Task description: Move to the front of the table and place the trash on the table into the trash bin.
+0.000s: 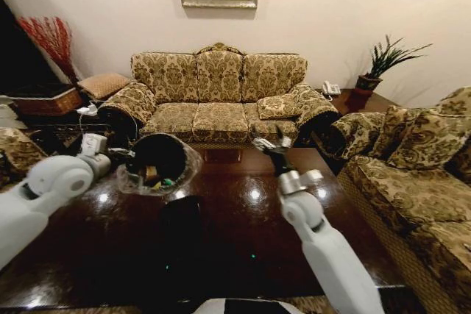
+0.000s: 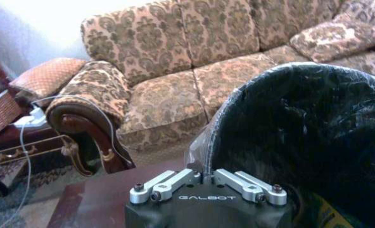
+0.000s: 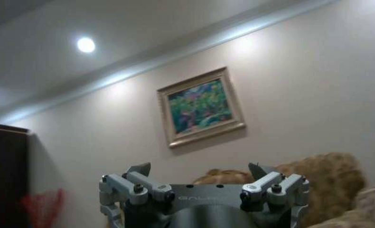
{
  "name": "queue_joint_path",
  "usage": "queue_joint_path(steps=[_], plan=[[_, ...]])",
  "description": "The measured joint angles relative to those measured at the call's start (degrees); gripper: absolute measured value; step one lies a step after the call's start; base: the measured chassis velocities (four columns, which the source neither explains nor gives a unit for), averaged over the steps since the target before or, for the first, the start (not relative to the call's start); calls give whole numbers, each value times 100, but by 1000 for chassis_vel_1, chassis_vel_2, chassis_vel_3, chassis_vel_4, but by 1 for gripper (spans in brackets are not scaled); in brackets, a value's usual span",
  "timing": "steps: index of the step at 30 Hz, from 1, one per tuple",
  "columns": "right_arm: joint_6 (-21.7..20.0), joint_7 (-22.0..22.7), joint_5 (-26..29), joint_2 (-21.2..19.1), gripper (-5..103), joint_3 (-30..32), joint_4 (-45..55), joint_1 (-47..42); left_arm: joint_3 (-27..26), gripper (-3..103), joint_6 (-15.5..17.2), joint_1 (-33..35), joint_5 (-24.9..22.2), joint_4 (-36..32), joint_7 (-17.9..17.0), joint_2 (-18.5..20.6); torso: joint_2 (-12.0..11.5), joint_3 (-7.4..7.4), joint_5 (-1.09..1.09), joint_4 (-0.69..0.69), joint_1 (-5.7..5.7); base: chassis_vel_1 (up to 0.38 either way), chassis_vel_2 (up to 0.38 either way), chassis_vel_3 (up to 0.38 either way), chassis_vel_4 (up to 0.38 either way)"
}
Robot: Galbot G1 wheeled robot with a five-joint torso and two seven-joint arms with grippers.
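My left gripper [image 1: 122, 157] is shut on the rim of the trash bin [image 1: 157, 164], a round black bin with a clear bag liner. It holds the bin tipped on its side above the left part of the dark glossy table [image 1: 250, 218], mouth toward me. Brown-orange and green bits of trash [image 1: 152, 175] lie inside. In the left wrist view the gripper [image 2: 204, 176] pinches the liner-covered rim of the bin [image 2: 301, 137], with the table [image 2: 105, 199] below. My right gripper [image 1: 268, 142] hovers open and empty over the table's far middle, pointing up at the wall [image 3: 199, 169].
A patterned sofa [image 1: 219, 93] stands beyond the table and another sofa [image 1: 412, 174] runs along the right. A wicker basket [image 1: 45, 99] and a cabled side table sit at the left. A plant [image 1: 372, 71] and phone stand at the back right corner.
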Motion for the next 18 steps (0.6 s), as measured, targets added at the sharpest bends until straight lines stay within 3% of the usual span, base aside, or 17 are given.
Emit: queue_joint_path(steps=[9,18], plan=[[162,-78,-187,140,100,379,350,-630,-120,0,4,96,-115,-205,-70,-226,0,0,-3,-1,0,0,0,0,0],[228,-128,-337,291,100,461,758,-1133,-101,0,-5,83,228,-293,75,-308,-1,1,-2,-2,3,48,-52,-64,63]])
